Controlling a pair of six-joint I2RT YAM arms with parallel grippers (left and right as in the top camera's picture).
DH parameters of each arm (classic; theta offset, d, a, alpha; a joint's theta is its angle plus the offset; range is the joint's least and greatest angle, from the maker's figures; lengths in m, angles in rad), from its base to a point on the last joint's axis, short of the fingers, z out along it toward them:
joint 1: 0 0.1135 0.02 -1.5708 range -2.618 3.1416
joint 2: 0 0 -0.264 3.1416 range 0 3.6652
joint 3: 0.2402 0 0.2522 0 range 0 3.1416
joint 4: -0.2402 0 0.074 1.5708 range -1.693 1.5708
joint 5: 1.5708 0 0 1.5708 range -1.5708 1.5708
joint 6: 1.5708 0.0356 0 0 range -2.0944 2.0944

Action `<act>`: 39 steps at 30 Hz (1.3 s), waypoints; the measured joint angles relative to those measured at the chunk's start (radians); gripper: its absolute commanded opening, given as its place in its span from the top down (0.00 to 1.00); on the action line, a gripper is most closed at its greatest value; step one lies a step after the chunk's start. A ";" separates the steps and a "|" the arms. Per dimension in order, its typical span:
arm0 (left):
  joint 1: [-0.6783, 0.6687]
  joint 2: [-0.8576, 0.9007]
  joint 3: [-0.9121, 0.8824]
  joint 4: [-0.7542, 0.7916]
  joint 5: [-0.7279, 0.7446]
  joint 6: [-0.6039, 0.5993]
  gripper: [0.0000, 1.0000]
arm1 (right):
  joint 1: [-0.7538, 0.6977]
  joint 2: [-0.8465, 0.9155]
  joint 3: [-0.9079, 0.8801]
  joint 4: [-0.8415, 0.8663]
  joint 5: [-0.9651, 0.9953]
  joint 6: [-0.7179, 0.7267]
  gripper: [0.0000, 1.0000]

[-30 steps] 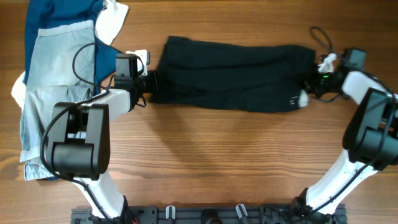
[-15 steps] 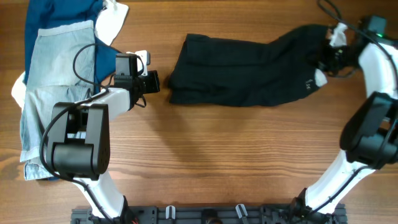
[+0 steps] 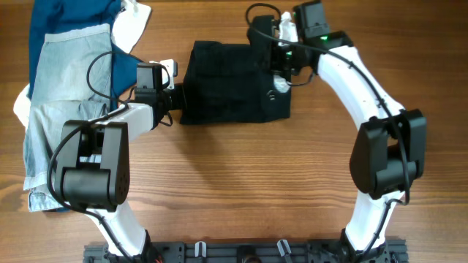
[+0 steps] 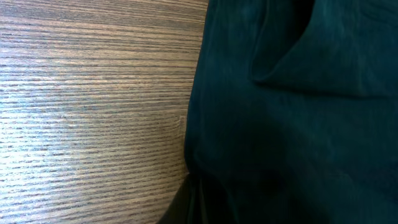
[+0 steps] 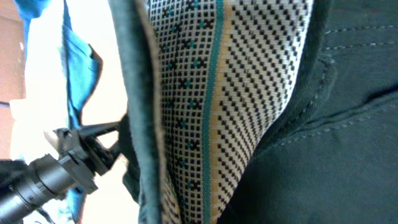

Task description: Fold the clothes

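Note:
The black shorts (image 3: 227, 95) lie doubled over at the table's far middle. My right gripper (image 3: 280, 64) is shut on their upper layer at the right end. The right wrist view shows dark fabric (image 5: 348, 124) and a checked inner waistband lining (image 5: 236, 93) right at the jaws. My left gripper (image 3: 178, 97) rests at the shorts' left edge with its fingers shut. The left wrist view shows only black cloth (image 4: 298, 124) and wood. Pale blue denim shorts (image 3: 62, 109), a dark blue garment (image 3: 69, 18) and white cloth (image 3: 131, 25) lie at the far left.
The wooden table (image 3: 241, 175) shows bare wood in front of the shorts. The pile at the left lies close behind my left arm (image 3: 95, 161). My left arm's gripper also shows in the right wrist view (image 5: 68, 162).
My right gripper has carried the shorts' right end up and over to the left, doubling them. The shorts slid away from my left gripper, then back against it. The left arm stayed put.

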 measured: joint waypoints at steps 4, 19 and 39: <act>0.000 0.000 0.000 0.000 0.000 0.000 0.96 | 0.050 0.000 0.000 0.056 0.039 0.076 0.96; -0.001 0.000 0.000 0.000 0.000 0.000 0.96 | 0.127 0.000 0.000 0.203 0.052 0.217 0.96; -0.002 0.000 0.000 -0.001 0.000 0.000 0.96 | 0.286 0.001 0.000 0.364 0.172 0.455 0.00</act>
